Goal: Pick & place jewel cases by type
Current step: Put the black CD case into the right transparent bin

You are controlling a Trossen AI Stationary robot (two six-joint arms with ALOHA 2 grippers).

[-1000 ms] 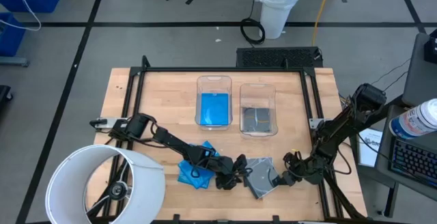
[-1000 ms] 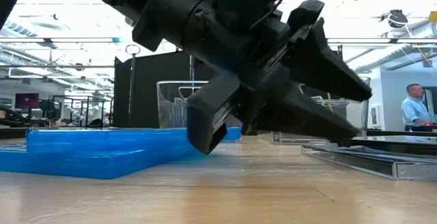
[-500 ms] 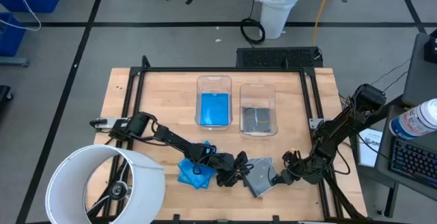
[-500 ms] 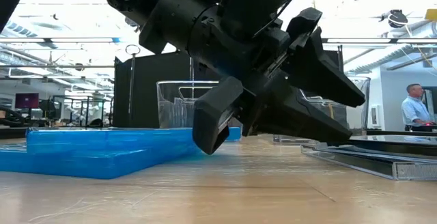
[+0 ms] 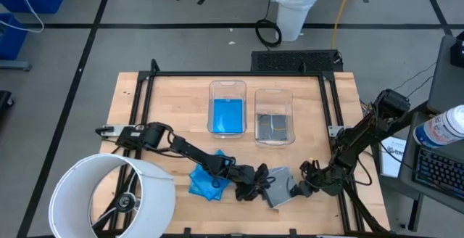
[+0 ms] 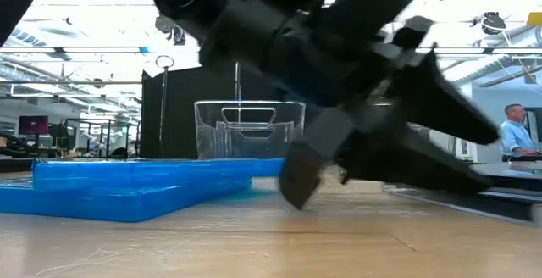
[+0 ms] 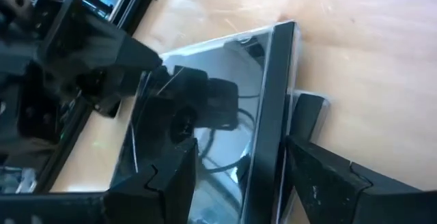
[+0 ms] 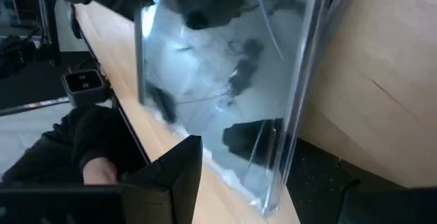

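Reaching across the front of the table [image 5: 130, 96], the left end effector [image 5: 255, 187] sits at the left edge of a dark grey case [image 5: 279, 187], its fingers spread on either side of that case's spine in the left wrist view, with the case [image 7: 205, 121] lying flat between them. The right end effector [image 5: 304, 189] is at the same case's right side; its fingers are parted, and whether they grip the case cannot be told. Just left of the dark case lies a small heap of blue cases [image 5: 204, 180], seen stacked flat in the low view [image 6: 127, 185]. Farther back stand two clear bins: the left bin [image 5: 227, 87] holds a blue case [image 5: 228, 115], the right bin [image 5: 273, 94] holds a dark case [image 5: 274, 126].
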